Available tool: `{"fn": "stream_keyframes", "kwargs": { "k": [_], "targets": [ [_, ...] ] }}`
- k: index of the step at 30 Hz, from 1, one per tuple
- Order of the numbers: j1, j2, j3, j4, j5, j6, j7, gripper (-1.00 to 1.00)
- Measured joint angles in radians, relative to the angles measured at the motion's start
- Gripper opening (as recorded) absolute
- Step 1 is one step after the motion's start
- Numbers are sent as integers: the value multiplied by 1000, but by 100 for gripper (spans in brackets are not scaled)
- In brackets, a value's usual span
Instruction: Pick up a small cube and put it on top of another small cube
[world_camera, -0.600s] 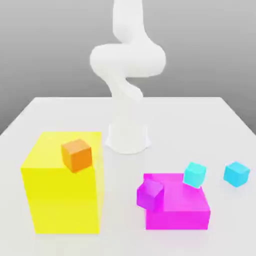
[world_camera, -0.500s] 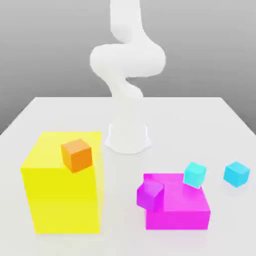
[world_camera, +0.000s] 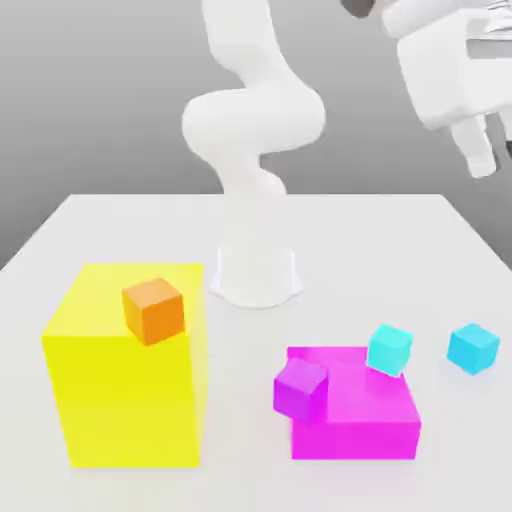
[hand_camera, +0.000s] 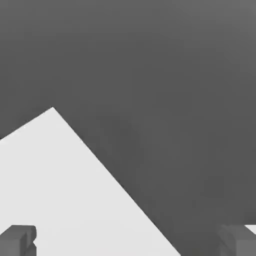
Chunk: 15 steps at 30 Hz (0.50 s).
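The hand (hand_camera: 128, 242) hangs apart-fingered — hand view catches a table corner (hand_camera: 60, 170); exterior, the cubes (world_camera: 473, 348).

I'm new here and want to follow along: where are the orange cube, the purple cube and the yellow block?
Orange cube (world_camera: 153, 312): exterior view, front face.
Purple cube (world_camera: 300, 389): exterior view, middle.
Yellow block (world_camera: 128, 400): exterior view, front face.

Exterior view's left: box (world_camera: 125, 400), first cube (world_camera: 153, 311) at top. Right: block (world_camera: 355, 439), second cube (world_camera: 301, 390) at left edge, third cube (world_camera: 389, 350) rear right, fourth cube (world_camera: 473, 348) farther right.
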Motion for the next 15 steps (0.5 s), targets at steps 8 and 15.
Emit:
{"fn": "stream_keyframes", "kwargs": {
  "k": [8, 15],
  "targets": [
    [138, 170, 65, -69, 36, 88, -231, 0],
    [246, 310, 139, -133, -17, 175, -373, 0]
  ]
}}
